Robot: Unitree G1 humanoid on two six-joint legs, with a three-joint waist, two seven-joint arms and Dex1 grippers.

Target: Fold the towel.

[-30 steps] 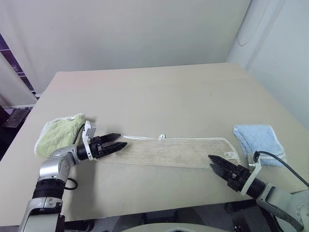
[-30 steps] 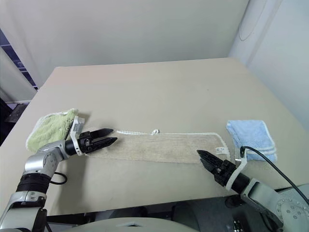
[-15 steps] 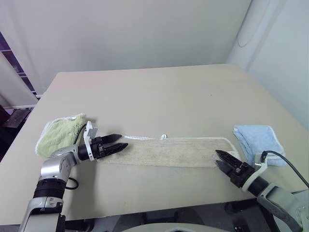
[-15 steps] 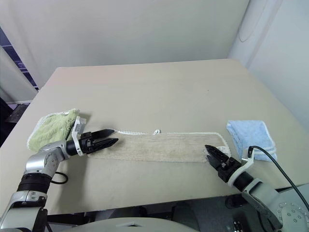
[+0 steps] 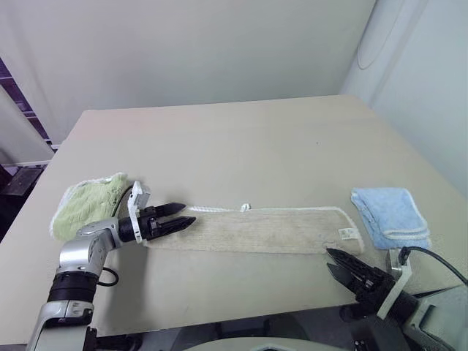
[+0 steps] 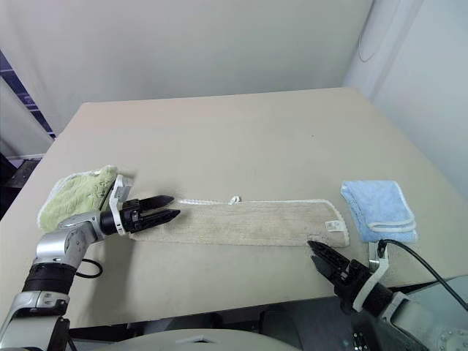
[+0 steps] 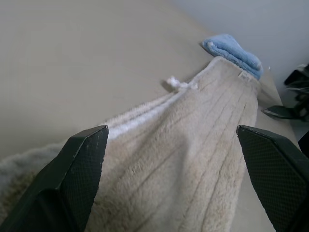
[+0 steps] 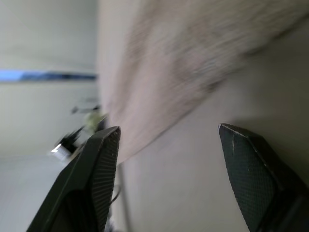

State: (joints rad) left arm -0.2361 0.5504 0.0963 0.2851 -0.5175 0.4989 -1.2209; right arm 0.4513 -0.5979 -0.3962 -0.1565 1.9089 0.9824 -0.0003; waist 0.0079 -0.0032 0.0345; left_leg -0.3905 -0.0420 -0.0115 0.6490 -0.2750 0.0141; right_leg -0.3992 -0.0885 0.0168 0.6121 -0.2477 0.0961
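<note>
The right gripper has backed off the towel, fingers parted, apparently empty; the strip runs left-right, its left end between the left gripper's spread fingers.

My head stereo pair looks down over the beige rectangular table; wrist cameras sit close, sharing the tan terry towel lengthwise.

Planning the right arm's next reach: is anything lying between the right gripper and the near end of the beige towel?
Nothing visible. Only bare table separates the open right gripper from the towel; the blue towel lies off to the side.
</note>
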